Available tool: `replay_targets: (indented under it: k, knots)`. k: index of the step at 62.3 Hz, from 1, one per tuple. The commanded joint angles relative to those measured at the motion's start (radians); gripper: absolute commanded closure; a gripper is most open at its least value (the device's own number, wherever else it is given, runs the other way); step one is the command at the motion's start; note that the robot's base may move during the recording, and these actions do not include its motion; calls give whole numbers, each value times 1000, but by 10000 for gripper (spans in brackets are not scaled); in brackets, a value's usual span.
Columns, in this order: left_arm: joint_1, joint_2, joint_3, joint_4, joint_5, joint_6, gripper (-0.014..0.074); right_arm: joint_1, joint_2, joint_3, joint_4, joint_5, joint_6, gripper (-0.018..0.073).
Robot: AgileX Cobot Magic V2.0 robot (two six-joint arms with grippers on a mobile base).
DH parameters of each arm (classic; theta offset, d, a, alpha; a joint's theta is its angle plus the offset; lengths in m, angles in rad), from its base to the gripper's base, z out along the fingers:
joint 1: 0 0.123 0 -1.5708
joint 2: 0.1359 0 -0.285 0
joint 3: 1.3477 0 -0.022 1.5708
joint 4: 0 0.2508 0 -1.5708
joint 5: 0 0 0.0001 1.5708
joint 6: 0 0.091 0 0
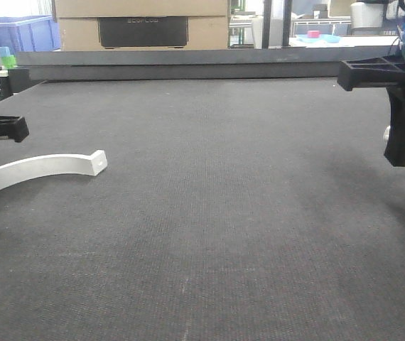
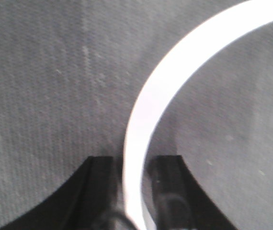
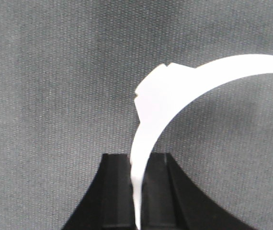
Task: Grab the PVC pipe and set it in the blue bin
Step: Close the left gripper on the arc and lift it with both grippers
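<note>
Work surface: dark grey textured mat covering the table, seen in all three views.
Left gripper: black, low at the mat's left edge; jaws drawn in to a narrow gap, one finger against each side of the left PVC pipe.
Left PVC pipe: white, curved in an arc; it lies on the mat, its near end between the left fingers and its squared free end pointing toward the table's middle.
Right gripper: black, at the mat's right edge; jaws narrowed onto the thin end of the right PVC pipe, black finger faces meeting the white on both sides.
Right PVC pipe: white, curved, with a stepped collar partway along; it arcs out from the jaws to the right. Only a small white part shows behind the arm in the front view.
Blue bin: beyond the table's far edge, upper left background, well apart from both pipes.
Cardboard box: background, centre, beside the bin.
</note>
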Motion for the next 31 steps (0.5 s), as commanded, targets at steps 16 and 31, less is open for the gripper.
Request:
replay_targets:
  k: [16,31]
  knots:
    - [-3,-5,15,13,37,-16,708,2,-12,3,-13,-14,-8,718]
    - [-3,-80,11,9,115,-16,707,2,-93,3,-18,-1,-8,718]
